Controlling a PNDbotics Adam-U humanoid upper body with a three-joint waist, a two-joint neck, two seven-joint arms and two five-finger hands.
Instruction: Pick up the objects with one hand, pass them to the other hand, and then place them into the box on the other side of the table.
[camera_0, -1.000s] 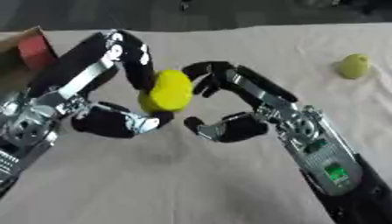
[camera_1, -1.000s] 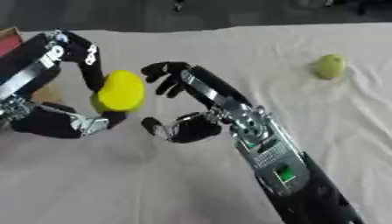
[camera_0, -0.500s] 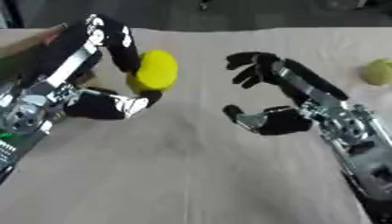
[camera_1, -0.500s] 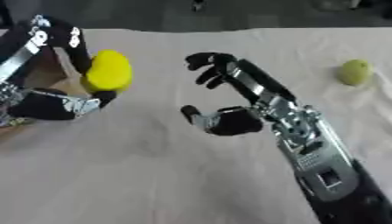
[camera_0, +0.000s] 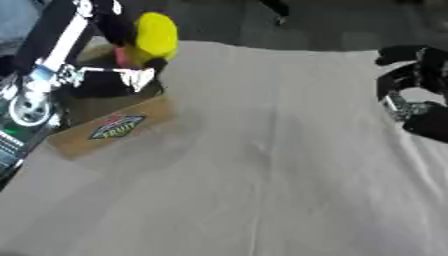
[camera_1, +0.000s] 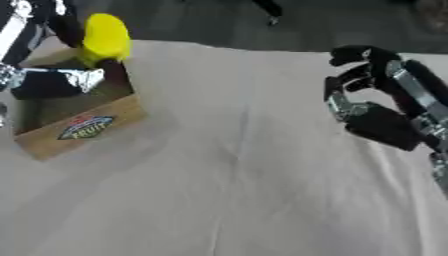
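My left hand (camera_0: 109, 75) is shut on a yellow fruit-shaped object (camera_0: 156, 36), holding it above the far right corner of a cardboard box (camera_0: 114, 127) with a "FRUIT" label at the table's left side. Something pinkish shows inside the box next to the yellow object, mostly hidden by the hand. My right hand (camera_1: 376, 107) hangs at the right side above the cloth, fingers and thumb spread, holding nothing.
A beige cloth (camera_0: 262, 175) covers the table. Beyond the far edge lies dark floor (camera_0: 289, 20). The box's front wall faces the table's middle.
My left hand has carried the yellow object left, from the table's middle to above the box. The right hand has drawn back to the right. The camera has swung left.
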